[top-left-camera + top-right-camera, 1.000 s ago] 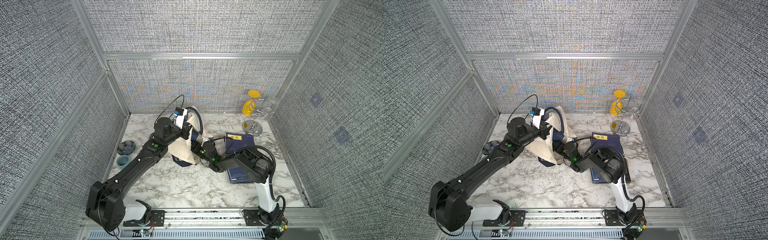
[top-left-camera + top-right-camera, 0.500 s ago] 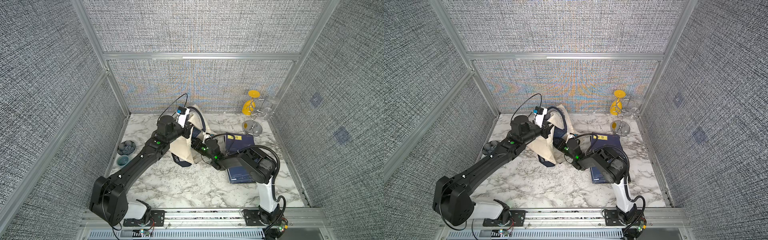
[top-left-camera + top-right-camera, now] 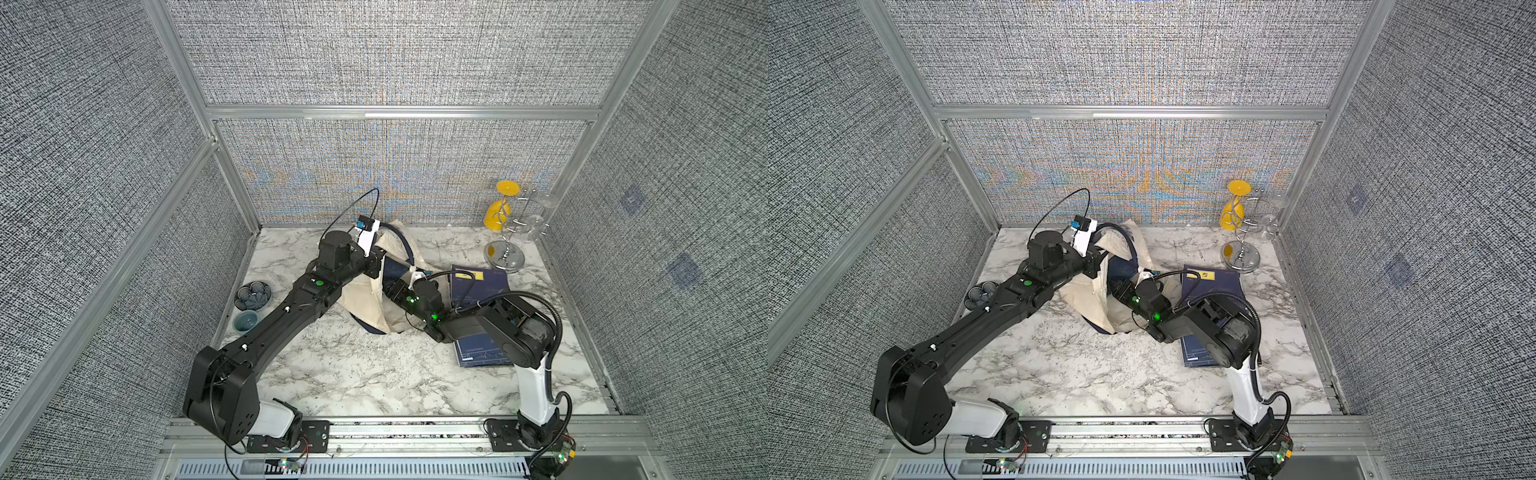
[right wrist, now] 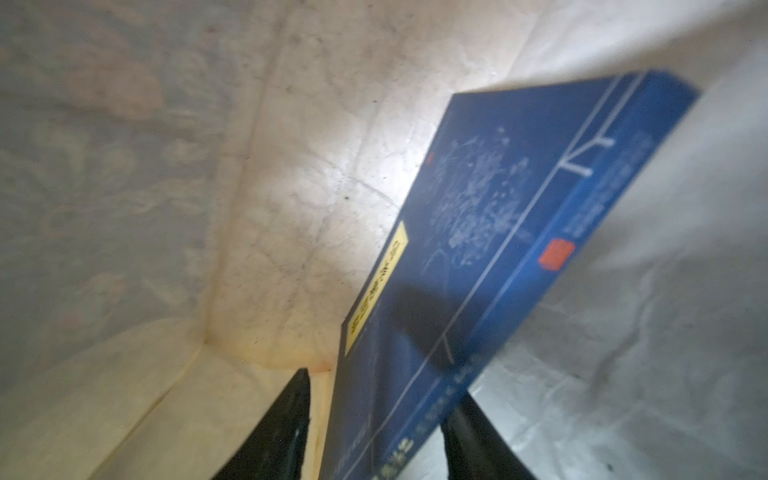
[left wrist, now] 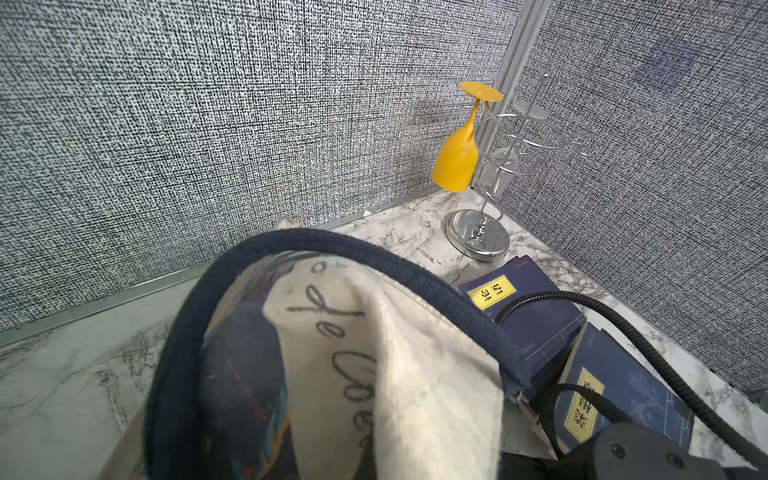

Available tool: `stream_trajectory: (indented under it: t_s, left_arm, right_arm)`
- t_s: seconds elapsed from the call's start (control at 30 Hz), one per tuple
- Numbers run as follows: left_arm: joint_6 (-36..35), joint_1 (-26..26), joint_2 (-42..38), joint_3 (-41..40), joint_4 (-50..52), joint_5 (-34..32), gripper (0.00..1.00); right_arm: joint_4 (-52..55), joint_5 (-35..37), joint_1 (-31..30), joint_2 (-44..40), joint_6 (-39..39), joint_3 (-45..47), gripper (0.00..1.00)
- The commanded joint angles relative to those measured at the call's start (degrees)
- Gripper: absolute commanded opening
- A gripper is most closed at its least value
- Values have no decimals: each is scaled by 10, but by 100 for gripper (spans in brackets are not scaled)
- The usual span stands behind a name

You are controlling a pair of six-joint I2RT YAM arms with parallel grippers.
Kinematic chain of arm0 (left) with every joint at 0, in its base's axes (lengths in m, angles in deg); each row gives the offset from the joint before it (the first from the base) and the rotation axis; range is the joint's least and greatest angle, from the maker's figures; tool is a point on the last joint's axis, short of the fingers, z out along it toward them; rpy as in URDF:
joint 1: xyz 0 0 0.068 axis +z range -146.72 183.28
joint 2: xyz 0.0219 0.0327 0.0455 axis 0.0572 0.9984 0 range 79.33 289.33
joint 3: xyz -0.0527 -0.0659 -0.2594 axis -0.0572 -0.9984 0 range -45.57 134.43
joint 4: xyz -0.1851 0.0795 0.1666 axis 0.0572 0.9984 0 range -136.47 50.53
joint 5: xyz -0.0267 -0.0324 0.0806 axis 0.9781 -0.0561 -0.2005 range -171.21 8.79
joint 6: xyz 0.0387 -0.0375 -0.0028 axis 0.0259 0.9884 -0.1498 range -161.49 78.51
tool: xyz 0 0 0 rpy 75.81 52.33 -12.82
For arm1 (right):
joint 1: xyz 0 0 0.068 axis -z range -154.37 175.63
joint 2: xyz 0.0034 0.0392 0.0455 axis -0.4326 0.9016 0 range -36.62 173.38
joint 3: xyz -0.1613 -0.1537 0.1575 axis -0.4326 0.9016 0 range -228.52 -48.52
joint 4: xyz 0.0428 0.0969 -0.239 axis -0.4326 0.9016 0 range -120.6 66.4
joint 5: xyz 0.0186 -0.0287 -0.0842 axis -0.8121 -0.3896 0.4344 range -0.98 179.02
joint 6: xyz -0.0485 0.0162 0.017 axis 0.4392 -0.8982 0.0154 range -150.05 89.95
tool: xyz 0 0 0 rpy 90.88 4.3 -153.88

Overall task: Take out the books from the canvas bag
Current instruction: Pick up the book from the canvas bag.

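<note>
The left fingers (image 3: pixel 375 266) clench the canvas bag (image 3: pixel 365 299) rim above the table (image 3: pixel 332 374); the right fingers (image 4: pixel 291 424) inside straddle a navy book (image 4: pixel 478 249), grip uncertain; other books (image 3: pixel 490 282) lie just beside the bag.

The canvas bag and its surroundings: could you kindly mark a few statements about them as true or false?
1. Books lie on the table outside the bag. True.
2. The yellow glass stands upright on the table. False: the glass hangs upside down on the metal rack.
3. The right gripper straddles a book inside the bag. True.
4. The bag's handles are red. False: the handles are navy.
</note>
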Motion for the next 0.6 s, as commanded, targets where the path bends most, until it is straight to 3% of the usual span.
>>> stream_trajectory:
  t_s: [0.0, 0.2, 0.57]
  left_arm:
    - [4, 0, -4, -3, -50, 29, 0]
    - [12, -1, -4, -12, -70, 63, 0]
    - [5, -2, -4, -7, -61, 65, 0]
  right_arm:
    - [7, 16, 1, 11, -17, -15, 51]
    - [37, 22, 3, 15, 2, -56, 47]
    - [71, 8, 10, 26, 3, -93, 27]
